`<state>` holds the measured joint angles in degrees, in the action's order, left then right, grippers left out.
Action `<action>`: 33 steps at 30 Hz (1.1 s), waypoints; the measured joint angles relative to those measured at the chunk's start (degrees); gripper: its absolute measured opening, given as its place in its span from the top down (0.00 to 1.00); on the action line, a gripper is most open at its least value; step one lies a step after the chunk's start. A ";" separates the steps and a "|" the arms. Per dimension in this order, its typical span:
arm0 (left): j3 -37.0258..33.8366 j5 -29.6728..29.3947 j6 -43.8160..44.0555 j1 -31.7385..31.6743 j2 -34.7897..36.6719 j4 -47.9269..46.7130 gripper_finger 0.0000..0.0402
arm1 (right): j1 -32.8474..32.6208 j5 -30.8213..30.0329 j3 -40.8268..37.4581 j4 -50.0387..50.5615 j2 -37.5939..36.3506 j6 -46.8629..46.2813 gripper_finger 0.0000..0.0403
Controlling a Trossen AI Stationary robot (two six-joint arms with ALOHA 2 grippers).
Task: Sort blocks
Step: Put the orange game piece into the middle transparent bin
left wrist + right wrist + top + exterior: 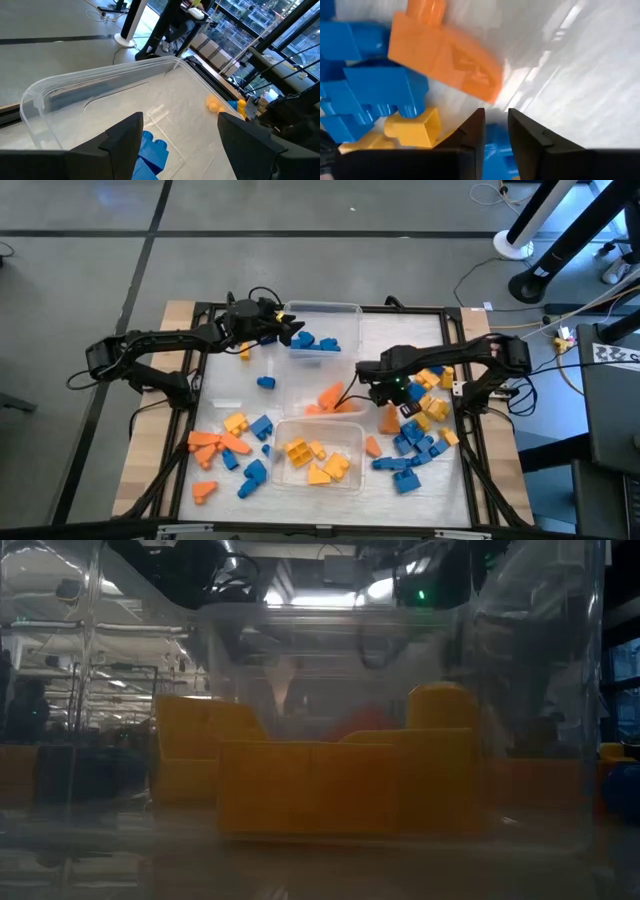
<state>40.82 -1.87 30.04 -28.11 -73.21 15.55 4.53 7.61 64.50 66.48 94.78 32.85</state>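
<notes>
Right gripper (495,131), my fingers nearly closed and seemingly empty, hangs over the right pile beside an orange wedge block (445,55); I should widen and centre before descending.

Blocks (415,448) crowd the right pincer (392,402) closely.

No text, label, brand, number or sign could be read anywhere in these views; a black-and-white patterned marker (617,354) lay beyond the table's right edge, but it carried no legible characters.
</notes>
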 joint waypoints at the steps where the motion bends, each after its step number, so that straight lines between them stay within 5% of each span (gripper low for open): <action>1: 0.00 0.00 0.00 0.02 0.00 -0.02 0.39 | 0.01 -0.05 0.76 0.09 -0.38 0.01 0.79; 13: 0.00 0.00 0.00 0.02 -0.02 -0.04 0.39 | 0.01 0.02 1.84 4.88 -14.69 -12.51 0.79; 18: 0.00 0.00 0.00 0.02 -0.02 -0.04 0.39 | 0.01 5.11 -8.23 -0.44 -23.53 -25.19 0.79; 23: 0.00 0.00 0.00 0.02 -0.02 -0.04 0.39 | -0.01 13.01 -21.45 -19.37 -33.11 -43.14 0.79; 33: 0.00 0.00 0.00 0.02 -0.02 -0.04 0.39 | 0.01 13.50 -34.37 -26.09 -38.42 -63.47 0.79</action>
<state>40.82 -1.87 30.04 -28.10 -73.23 15.51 4.54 21.11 30.13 40.39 56.36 -30.62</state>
